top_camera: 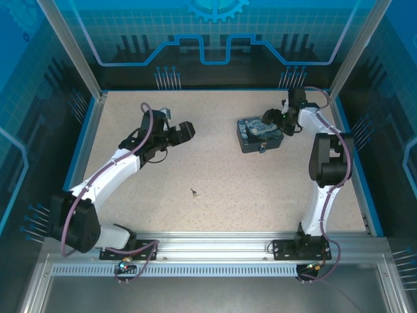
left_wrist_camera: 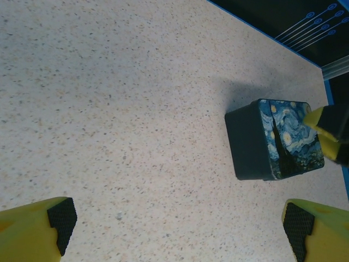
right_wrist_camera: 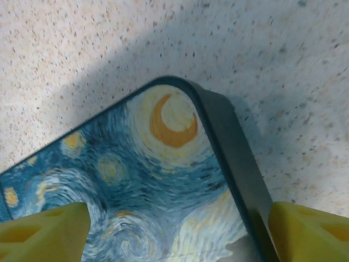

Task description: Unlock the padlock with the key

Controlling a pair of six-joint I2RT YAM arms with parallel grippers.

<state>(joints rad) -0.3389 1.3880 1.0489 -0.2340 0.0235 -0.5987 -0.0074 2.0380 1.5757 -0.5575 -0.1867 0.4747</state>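
Your left end effector [top_camera: 187,130] hangs open above the speckled desk [top_camera: 228,215]; its wrist camera shows the yellow fingers [left_wrist_camera: 38,229] spread wide at the bottom corners, black ribbed pads facing in, nothing between them. The key [top_camera: 195,192] lies flat on the desk near the middle, at about 6 o'clock from that end effector and well apart from it; it is touched by neither arm. From the key, the blue box [top_camera: 251,140] sits between 1 and 2 o'clock. Its lid is painted with a swirling night sky, yellow stars and an orange crescent moon [right_wrist_camera: 173,117]; its walls are plain dark blue-grey. A small pale metal piece at the box's 6 o'clock wall looks like the padlock [top_camera: 262,149]; it is too small to tell more. Your right end effector [top_camera: 272,122] hovers over the box's 2 o'clock corner with its jaws apart; one yellow finger [right_wrist_camera: 46,234] is above the lid, the other just outside the wall, gripping nothing.
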